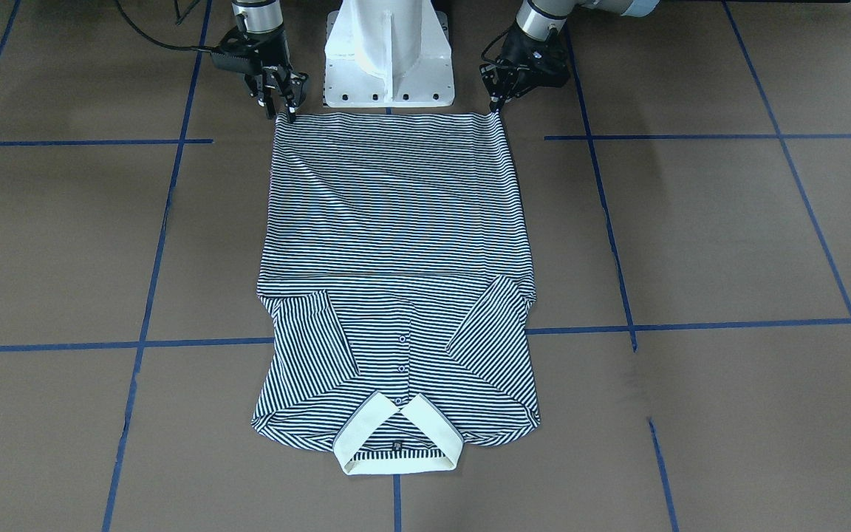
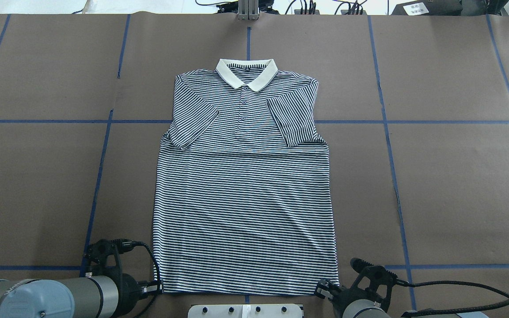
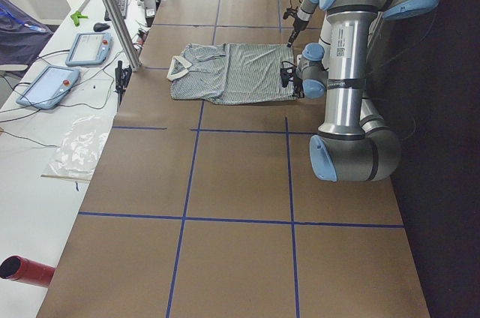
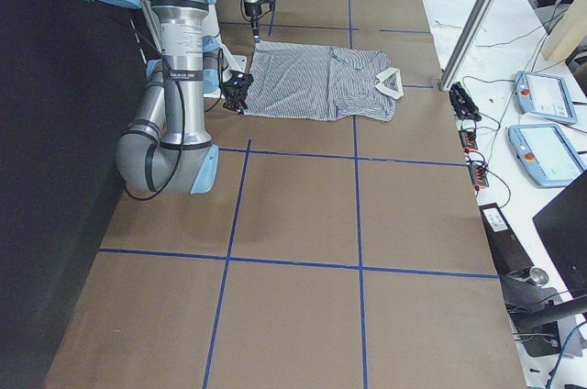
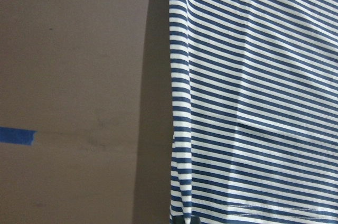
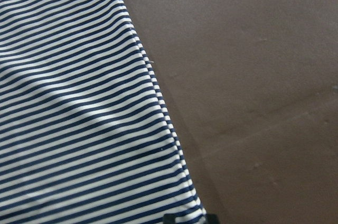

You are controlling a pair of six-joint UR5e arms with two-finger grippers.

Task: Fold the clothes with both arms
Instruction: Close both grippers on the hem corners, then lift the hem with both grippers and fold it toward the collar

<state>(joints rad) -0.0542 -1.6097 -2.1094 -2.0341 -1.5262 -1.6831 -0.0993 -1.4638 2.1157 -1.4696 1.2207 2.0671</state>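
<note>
Looking down from overhead, you find the polo shirt (image 2: 243,198) lying flat and face up in the middle of the brown table (image 2: 457,176). Its cream collar (image 2: 246,75) points away from the robot. Both sleeves (image 2: 192,119) are folded in over the chest, and the hem (image 2: 245,292) runs just in front of the white pedestal base (image 1: 388,52).

Your left gripper (image 2: 159,289) sits low at the hem's left corner, its tips right at the edge of the cloth. Your right gripper (image 2: 323,292) sits at the hem's right corner in the same way, so the whole body of the shirt stretches away from both tools.

In each wrist view the striped corner fills one side of the picture over bare table. A dark sliver of fingertip (image 5: 184,220) shows at the bottom edge on the left side, and another fingertip (image 6: 190,220) on the right.

Your left jaws are shut at the hem's corner, while your right jaws are still parted; from these angles you cannot tell whether they are closing.
</note>
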